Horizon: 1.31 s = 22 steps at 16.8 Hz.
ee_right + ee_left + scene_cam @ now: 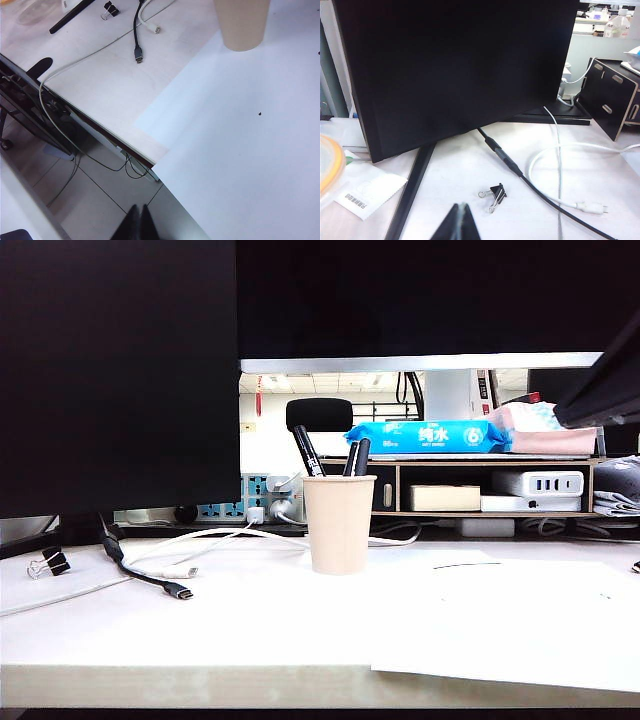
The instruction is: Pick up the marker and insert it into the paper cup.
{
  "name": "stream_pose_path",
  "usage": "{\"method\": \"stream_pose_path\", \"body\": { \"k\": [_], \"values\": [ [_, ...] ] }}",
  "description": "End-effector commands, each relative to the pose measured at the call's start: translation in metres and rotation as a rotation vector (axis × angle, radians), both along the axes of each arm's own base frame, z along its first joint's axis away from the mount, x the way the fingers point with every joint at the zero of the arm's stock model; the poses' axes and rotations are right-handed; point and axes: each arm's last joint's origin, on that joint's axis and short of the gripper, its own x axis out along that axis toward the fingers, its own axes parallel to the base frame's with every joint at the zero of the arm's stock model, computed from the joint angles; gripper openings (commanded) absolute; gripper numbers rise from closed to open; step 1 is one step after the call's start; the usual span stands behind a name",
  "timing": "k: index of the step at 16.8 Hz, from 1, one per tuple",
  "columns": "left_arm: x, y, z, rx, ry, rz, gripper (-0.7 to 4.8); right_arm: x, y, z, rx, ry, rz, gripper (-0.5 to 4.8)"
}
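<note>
The black marker (306, 450) leans left inside the plain tan paper cup (339, 524), which stands upright on the table (250, 640).

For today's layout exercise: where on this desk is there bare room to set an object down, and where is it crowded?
Free: the white sheet right of the paper cup, and the front strip of the table between the cables and the edge. Crowded: left of the cup, with cables and a binder clip, and behind it by the shelf. Both grippers, left and right, are shut and away from the cup.
</note>
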Motion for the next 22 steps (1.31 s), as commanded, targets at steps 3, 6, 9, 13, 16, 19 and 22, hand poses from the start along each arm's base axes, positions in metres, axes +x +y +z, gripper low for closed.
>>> {"method": "stream_pose_path", "body": {
  "k": [3, 6, 9, 13, 16, 19, 22],
  "values": [
    [0.000, 0.000, 0.001, -0.002, -0.010, 0.000, -0.05, 0.000, 0.001, 0.003, 0.020, -0.012, 0.001, -0.01],
    [0.000, 0.000, 0.001, -0.002, -0.010, 0.000, -0.05, 0.000, 0.001, 0.003, 0.020, -0.012, 0.001, -0.01],
    [0.000, 0.000, 0.001, -0.002, -0.010, 0.000, -0.05, 0.000, 0.000, 0.003, 0.020, -0.012, 0.001, -0.01],
    [0.000, 0.000, 0.001, -0.002, -0.010, 0.000, -0.05, 0.003, -0.013, 0.010, -0.126, -0.281, -0.032, -0.01],
    [0.000, 0.000, 0.001, -0.003, -0.010, 0.000, -0.05, 0.010, -0.046, 0.030, -0.087, -0.491, -0.451, -0.01],
    [0.000, 0.000, 0.001, -0.002, -0.010, 0.000, -0.05, 0.009, -0.066, 0.036, -0.048, -0.613, -0.701, -0.01],
    [0.000, 0.000, 0.001, -0.002, -0.010, 0.000, -0.05, 0.010, -0.078, 0.028, -0.078, -0.641, -0.847, -0.01]
  ]
}}
